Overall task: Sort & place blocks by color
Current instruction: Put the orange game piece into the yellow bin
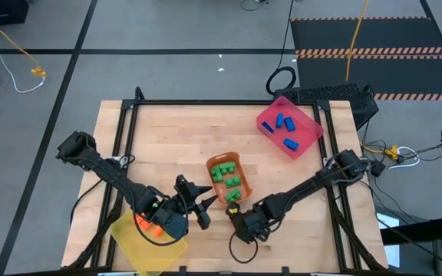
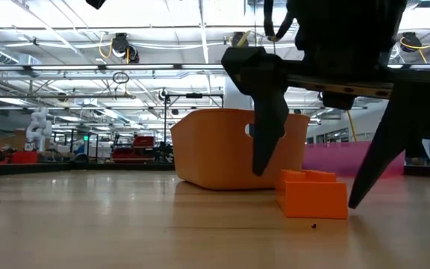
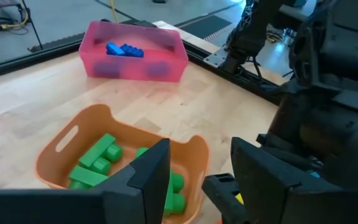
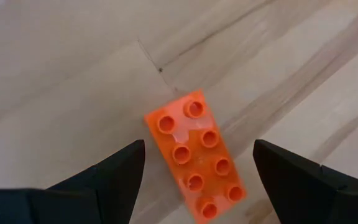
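From above, the right gripper hangs near the table's near edge, just beyond the orange tray; the pink tray sits far right. At table height, its parted fingers straddle the orange block, bare wood all around. The left gripper waits half-spread, empty, facing the green blocks

Bright overhead light, soft shadows

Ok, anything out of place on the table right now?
One orange block lies loose on the bare wood, near the orange tray holding green blocks. The right claw hangs open astride it, not gripping. Nothing looks spilled or damaged.
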Controlling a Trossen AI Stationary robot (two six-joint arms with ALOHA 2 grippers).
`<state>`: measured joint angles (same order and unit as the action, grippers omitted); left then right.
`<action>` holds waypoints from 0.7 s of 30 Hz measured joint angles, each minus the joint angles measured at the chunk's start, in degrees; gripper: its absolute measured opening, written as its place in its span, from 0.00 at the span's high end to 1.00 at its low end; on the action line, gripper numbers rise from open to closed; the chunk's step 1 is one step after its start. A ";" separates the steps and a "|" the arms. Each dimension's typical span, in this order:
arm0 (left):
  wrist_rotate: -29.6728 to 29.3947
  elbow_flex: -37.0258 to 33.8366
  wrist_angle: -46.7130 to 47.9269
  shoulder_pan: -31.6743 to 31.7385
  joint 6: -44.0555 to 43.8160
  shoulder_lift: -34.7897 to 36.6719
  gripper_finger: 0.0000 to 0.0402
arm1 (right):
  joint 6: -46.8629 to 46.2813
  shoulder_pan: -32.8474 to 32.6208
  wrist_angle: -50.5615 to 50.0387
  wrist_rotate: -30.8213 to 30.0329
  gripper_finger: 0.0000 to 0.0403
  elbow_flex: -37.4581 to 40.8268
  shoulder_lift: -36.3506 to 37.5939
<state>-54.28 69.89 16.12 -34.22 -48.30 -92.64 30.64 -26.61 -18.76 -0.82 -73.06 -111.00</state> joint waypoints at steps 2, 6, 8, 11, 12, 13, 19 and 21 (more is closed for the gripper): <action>0.00 0.00 0.04 0.08 0.36 0.00 0.58 | -0.91 0.53 0.16 1.10 0.27 0.01 -0.40; -0.01 0.00 0.01 0.11 1.06 0.00 0.58 | -1.50 0.72 0.15 1.19 0.30 1.37 -0.36; -0.02 0.00 -0.28 0.11 1.73 0.00 0.58 | -1.53 0.72 0.16 1.16 0.34 1.94 -0.27; -0.02 0.00 -0.36 0.11 1.75 0.02 0.58 | -1.54 0.68 0.14 1.22 0.43 2.56 -0.20; -0.02 0.00 -0.35 0.11 1.73 0.02 0.58 | -1.54 0.63 0.04 1.28 0.47 2.62 -0.20; -0.02 0.00 -0.35 0.11 1.71 0.02 0.58 | -1.54 0.57 -0.13 1.30 0.51 2.62 -0.20; -0.02 0.00 -0.77 0.11 1.69 0.02 0.58 | -1.59 0.31 -0.91 1.11 0.67 2.67 0.02; 0.03 0.00 -0.79 0.11 1.69 0.02 0.58 | -1.87 0.21 -1.18 0.73 0.67 2.74 0.55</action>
<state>-54.25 69.89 15.33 -34.11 -46.61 -92.62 28.77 -26.40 -19.94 -0.09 -70.32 -110.45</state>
